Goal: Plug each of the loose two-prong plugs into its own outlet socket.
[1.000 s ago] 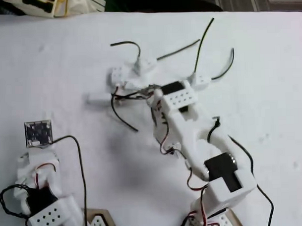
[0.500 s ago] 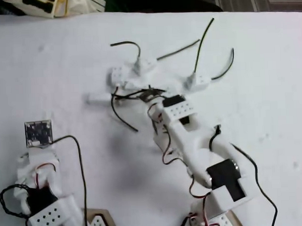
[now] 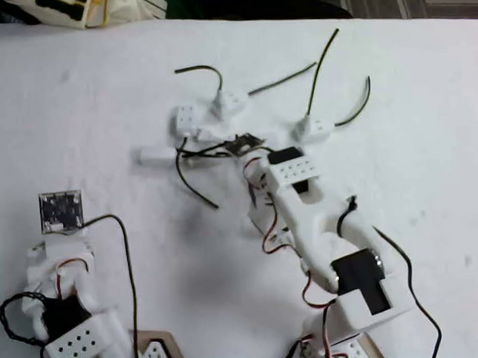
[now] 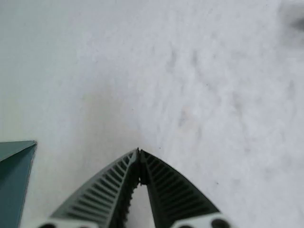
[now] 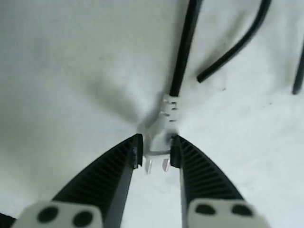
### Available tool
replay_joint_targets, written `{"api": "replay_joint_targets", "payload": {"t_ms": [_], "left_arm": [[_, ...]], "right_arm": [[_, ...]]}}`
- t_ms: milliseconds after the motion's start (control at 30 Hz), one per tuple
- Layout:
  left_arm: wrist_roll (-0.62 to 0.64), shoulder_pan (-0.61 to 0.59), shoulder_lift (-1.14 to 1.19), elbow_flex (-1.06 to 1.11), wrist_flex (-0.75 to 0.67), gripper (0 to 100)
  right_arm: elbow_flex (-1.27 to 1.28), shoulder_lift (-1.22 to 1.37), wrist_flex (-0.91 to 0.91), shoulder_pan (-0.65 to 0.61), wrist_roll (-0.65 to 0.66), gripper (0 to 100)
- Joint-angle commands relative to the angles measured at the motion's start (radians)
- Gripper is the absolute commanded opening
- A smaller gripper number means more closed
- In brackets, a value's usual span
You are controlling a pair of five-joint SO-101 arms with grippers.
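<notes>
Now the right gripper [image 5: 154, 147], clamped on a small white black-corded two-prong plug [image 5: 160, 135], is pulling back from the white outlet block [image 3: 188, 118], probably to realign. The left gripper [image 4: 139, 154] is sitting pinched together.

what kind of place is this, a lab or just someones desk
Most likely a robotics test bench. A left arm and a right arm, both white with bare wiring, sit on a table under white cloth, with short-corded plugs and socket blocks laid out as practice pieces.
</notes>
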Motion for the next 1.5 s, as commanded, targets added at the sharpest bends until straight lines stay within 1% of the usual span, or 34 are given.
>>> {"api": "replay_joint_targets", "payload": {"t_ms": [0, 300, 433, 500, 633, 700, 800, 833, 900, 967, 1100, 1267, 1367, 1467], "left_arm": [[-0.005, 0.01, -0.008, -0.009, -0.017, 2], [-0.005, 0.01, -0.008, -0.009, -0.017, 2], [-0.005, 0.01, -0.008, -0.009, -0.017, 2], [-0.005, 0.01, -0.008, -0.009, -0.017, 2], [-0.006, 0.01, -0.008, -0.009, -0.017, 2], [-0.006, 0.01, -0.008, -0.009, -0.017, 2], [-0.006, 0.01, -0.008, -0.009, -0.017, 2], [-0.006, 0.01, -0.008, -0.009, -0.017, 2], [-0.006, 0.01, -0.008, -0.009, -0.017, 2], [-0.006, 0.01, -0.008, -0.009, -0.017, 2], [-0.006, 0.01, -0.008, -0.009, -0.017, 2], [-0.006, 0.012, -0.008, -0.009, -0.017, 2], [-0.008, 0.031, -0.008, -0.009, -0.017, 2], [-0.008, 0.035, -0.008, -0.009, -0.015, 2]], "right_arm": [[0.002, -0.004, 0.031, -0.054, 0.002, 14.6], [-0.005, 0.041, 0.018, -0.039, 0.008, 14.4], [-0.075, 0.13, -0.002, 0.024, 0.014, 14.2], [-0.115, 0.166, -0.001, 0.056, 0.044, 14.1], [-0.158, 0.213, 0.001, 0.091, 0.058, 13.8], [-0.167, 0.217, 0.001, 0.094, 0.058, 10.3], [-0.187, 0.217, 0.001, 0.091, 0.06, 2.5], [-0.195, 0.217, 0.001, 0.091, 0.06, 1.3], [-0.206, 0.217, 0.005, 0.093, 0.06, 2.0], [-0.224, 0.216, 0.042, 0.093, 0.06, 1.7], [-0.272, 0.159, 0.173, 0.093, 0.06, 1.8], [-0.285, -0.021, 0.288, 0.093, 0.06, 1.8], [-0.284, -0.125, 0.326, 0.093, 0.06, 1.8], [-0.275, -0.162, 0.314, 0.093, 0.052, 2.2]]}}
